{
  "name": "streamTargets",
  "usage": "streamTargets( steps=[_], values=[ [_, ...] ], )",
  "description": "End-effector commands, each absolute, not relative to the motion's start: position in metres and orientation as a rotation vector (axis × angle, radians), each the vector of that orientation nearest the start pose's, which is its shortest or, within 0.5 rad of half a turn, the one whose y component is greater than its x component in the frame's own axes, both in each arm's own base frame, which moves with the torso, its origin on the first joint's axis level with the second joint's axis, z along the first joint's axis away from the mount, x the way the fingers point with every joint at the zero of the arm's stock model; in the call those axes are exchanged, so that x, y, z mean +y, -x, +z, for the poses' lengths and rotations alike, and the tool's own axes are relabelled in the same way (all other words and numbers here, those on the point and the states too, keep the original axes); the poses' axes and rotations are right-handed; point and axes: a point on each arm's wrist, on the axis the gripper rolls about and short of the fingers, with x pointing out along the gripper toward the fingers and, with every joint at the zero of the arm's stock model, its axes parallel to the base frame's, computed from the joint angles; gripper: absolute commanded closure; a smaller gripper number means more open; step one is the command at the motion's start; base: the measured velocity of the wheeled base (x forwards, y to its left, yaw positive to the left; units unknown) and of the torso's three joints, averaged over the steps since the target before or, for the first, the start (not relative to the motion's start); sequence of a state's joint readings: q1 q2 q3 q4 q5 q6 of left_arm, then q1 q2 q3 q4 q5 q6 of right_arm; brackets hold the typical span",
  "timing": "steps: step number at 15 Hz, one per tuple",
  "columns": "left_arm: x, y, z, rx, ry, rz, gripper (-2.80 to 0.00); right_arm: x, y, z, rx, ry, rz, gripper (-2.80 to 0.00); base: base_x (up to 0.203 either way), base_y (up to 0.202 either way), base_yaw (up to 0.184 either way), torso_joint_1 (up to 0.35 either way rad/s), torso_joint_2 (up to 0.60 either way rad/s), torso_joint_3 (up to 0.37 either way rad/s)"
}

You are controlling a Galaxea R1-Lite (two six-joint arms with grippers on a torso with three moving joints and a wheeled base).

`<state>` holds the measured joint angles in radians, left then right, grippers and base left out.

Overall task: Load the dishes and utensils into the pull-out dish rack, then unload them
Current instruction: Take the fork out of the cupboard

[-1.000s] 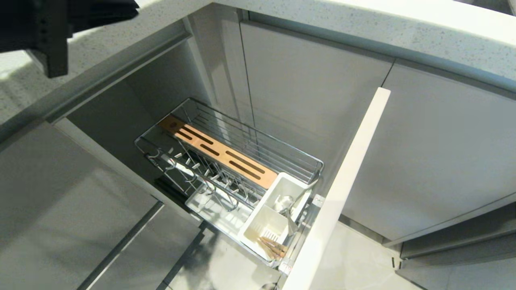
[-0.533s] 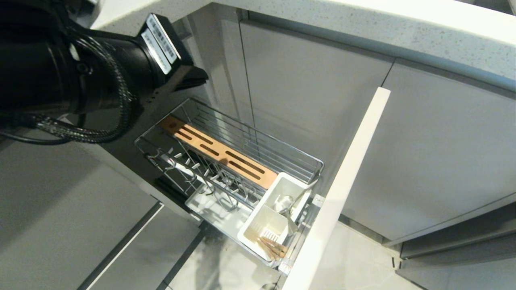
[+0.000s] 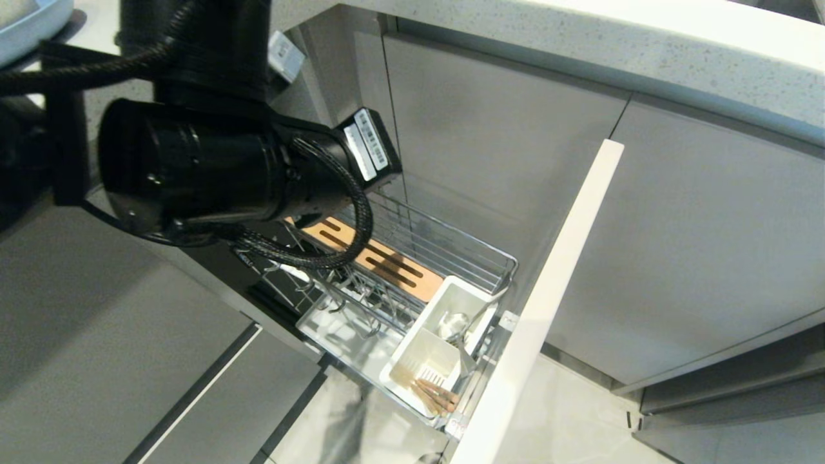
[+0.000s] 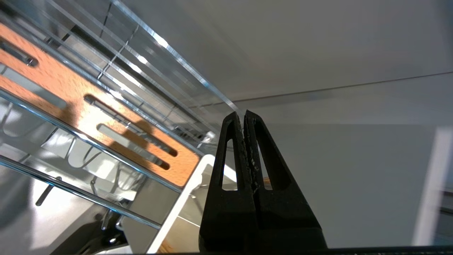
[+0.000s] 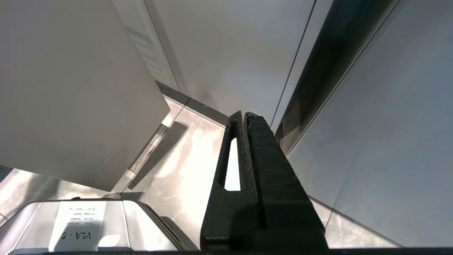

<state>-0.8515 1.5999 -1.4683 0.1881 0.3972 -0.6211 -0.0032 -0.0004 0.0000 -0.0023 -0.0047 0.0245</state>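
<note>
The pull-out dish rack (image 3: 445, 258) stands drawn out from the grey cabinet, its slotted wooden strip (image 3: 387, 264) running along the far side and the upright plate prongs (image 3: 351, 296) holding nothing. At its near end the white caddy (image 3: 438, 341) holds the silver spoon (image 3: 453, 324) in one compartment and the chopsticks (image 3: 435, 394) in the nearest one. The left gripper (image 4: 244, 117), fingers pressed together and empty, hangs above the wooden strip (its arm hides the rack's far-left part). A pale blue rim at far left on the counter is probably the plate (image 3: 26, 22). The right gripper (image 5: 244, 115), fingers also together, is well above the floor
</note>
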Motion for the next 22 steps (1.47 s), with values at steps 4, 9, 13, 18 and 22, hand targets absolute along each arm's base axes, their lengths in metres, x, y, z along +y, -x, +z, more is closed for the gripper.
streamTargets(
  steps=[4,9,13,18,22],
  values=[
    [-0.252,-0.222,0.27,0.492,0.312,-0.28,-2.8,0.0,0.023,0.075,-0.006,-0.025,-0.008,0.0,0.0,0.0,0.0,0.0,0.0,0.0],
    [-0.269,-0.232,0.247,0.54,0.276,-0.27,-2.8,0.0,0.023,0.075,-0.006,-0.025,-0.008,0.0,0.0,0.0,0.0,0.0,0.0,0.0],
    [-0.275,-0.228,0.249,0.585,0.35,-0.34,-2.8,0.0,0.023,0.075,-0.006,-0.026,-0.008,0.0,0.0,0.0,0.0,0.0,0.0,0.0],
    [-0.277,-0.223,0.253,0.686,0.412,-0.44,-2.8,0.0,0.023,0.075,-0.005,-0.026,-0.008,0.0,0.0,0.0,0.0,0.0,0.0,0.0],
    [-0.291,-0.214,0.243,0.777,0.364,-0.439,-2.8,0.0,0.023,0.075,-0.006,-0.026,-0.008,0.0,0.0,0.0,0.0,0.0,0.0,0.0]
  ],
)
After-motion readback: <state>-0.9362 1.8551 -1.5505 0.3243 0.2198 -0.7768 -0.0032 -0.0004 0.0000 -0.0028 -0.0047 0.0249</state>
